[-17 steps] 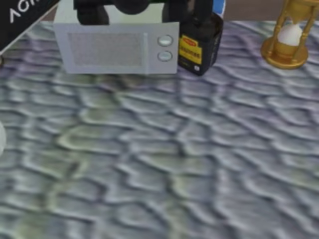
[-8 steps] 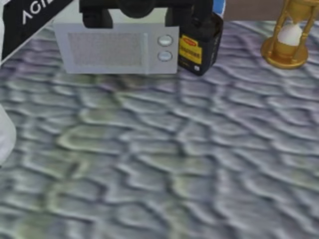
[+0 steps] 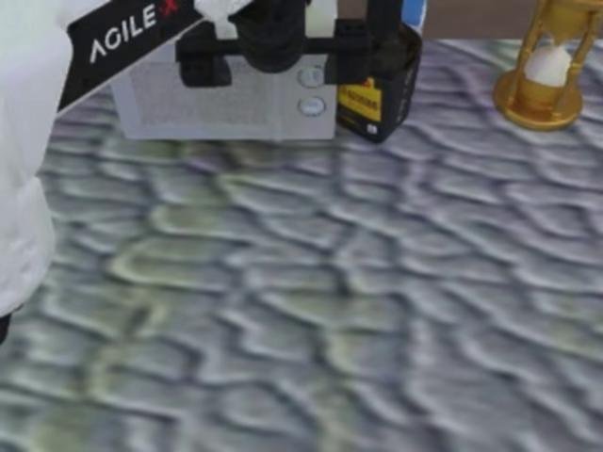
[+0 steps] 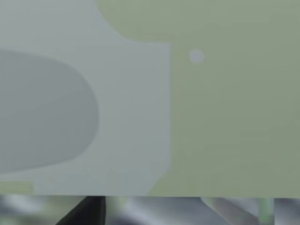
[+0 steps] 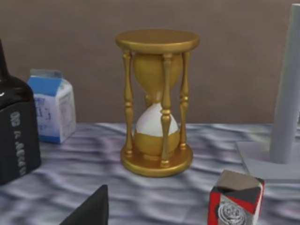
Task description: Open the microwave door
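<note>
The microwave (image 3: pixel 226 118) stands at the table's back left. Its door (image 3: pixel 203 108) is flat against the front, with a mesh window and a thin handle (image 3: pixel 278 108) beside the strip with two knobs (image 3: pixel 312 92). My left gripper (image 3: pixel 283 64) hangs over the microwave's top front edge, open, with one black finger over the door's left part and the other past the knobs. It hides the door's upper part. A pale grey-green surface very close up fills the left wrist view. My right gripper (image 5: pixel 150 221) is parked off to the right, open, and out of the top view.
A dark bottle (image 3: pixel 377 89) with a yellow label stands against the microwave's right side, with a blue-white carton (image 3: pixel 413 11) behind it. A gold hourglass (image 3: pixel 549 71) is at the back right. Near it are a small red-black box (image 5: pixel 236 199) and a grey stand (image 5: pixel 286 117).
My left arm has swung in from the left. Its gripper has come forward from behind the microwave's top and now covers the upper door. The door has not moved.
</note>
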You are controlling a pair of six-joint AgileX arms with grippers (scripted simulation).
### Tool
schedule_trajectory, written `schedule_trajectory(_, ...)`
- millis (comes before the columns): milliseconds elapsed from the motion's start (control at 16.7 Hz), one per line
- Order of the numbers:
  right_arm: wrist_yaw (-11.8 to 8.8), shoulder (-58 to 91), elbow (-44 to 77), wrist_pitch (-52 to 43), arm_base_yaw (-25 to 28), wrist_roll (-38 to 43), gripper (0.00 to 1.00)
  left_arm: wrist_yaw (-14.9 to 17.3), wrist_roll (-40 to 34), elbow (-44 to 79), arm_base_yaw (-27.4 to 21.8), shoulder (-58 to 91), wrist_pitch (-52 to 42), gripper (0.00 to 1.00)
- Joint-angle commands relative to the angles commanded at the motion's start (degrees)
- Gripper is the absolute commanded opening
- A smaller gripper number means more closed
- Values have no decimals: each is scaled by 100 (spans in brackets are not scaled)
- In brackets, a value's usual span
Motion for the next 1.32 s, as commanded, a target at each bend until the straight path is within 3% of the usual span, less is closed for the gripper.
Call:
schedule_trajectory(180,0,0,0,0,0,0,100,0,0,0,0,0,0,100)
schedule_trajectory(960,0,0,0,0,0,0,100,0,0,0,0,0,0,2)
schedule_trajectory(1320,0,0,0,0,0,0,100,0,0,0,0,0,0,0)
